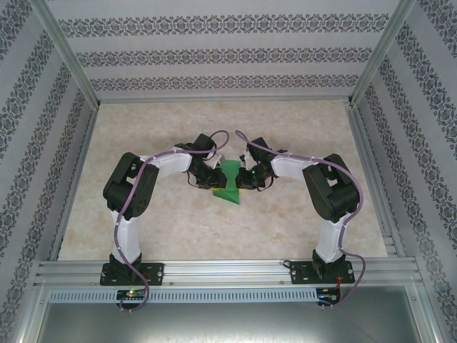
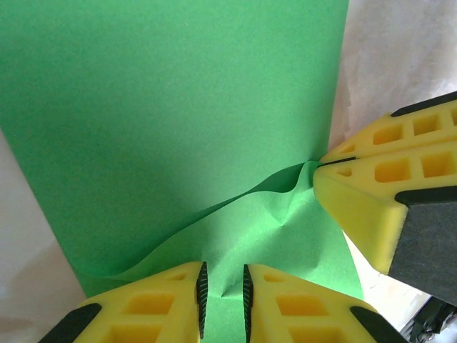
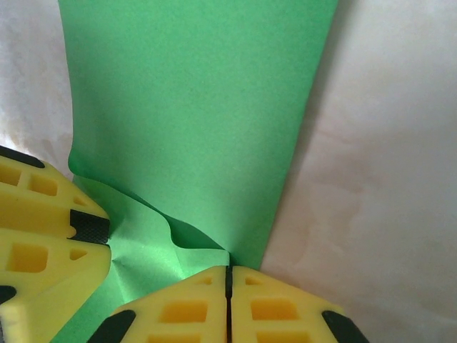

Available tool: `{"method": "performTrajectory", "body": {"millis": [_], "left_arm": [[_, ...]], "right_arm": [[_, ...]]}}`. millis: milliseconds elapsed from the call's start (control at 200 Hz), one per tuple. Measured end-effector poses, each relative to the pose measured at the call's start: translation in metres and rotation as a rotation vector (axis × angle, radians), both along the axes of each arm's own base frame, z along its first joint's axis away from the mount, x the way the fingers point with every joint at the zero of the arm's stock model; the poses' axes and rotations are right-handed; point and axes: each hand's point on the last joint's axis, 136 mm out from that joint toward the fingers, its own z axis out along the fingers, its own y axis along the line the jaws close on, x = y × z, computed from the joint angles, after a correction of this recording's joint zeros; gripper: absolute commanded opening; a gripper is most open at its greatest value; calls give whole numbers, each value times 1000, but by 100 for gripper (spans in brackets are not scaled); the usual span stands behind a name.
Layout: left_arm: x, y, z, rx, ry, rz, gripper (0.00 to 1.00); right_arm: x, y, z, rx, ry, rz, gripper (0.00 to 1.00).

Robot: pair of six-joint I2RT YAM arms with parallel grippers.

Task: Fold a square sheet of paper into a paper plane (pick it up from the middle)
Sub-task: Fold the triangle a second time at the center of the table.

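Between the two pincers, green paper (image 1: 231, 180) is pinched at its middle: left pincer (image 2: 223, 300) part open around it and right pincer (image 3: 229, 296) closed on it, mid-fold; next, press the crease flat.

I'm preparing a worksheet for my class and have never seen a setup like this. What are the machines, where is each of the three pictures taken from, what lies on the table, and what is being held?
These are two robot arms bolted at the near edge of a table. The overhead picture comes from a fixed camera above and behind them. The other two come from cameras on each wrist, looking past yellow fingers.

On the table lies one thing: a partly folded green paper, between the arms.

The left gripper has its fingers slightly apart, with the paper's edge running between them. The right gripper is pinched shut on the paper's edge. Each wrist picture also shows the other arm's gripper meeting the paper from the side, with the paper buckling into a ridge between them.
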Motion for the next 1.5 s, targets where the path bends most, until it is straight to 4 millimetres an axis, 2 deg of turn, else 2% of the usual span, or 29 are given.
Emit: {"method": "performTrajectory", "body": {"millis": [530,964,1354,1504], "left_arm": [[-5,2,-2,2,7,-11,24],[-5,-2,17,-34,-23,-16,24],[-6,0,14,-26,-20,-16,24],[-6,2,4,-2,-14,-22,24]], "right_arm": [[-9,0,4,8,1,11,10],[-16,7,4,5,3,35,9],[-18,10,4,5,3,44,10],[-18,10,4,5,3,44,10]]}}
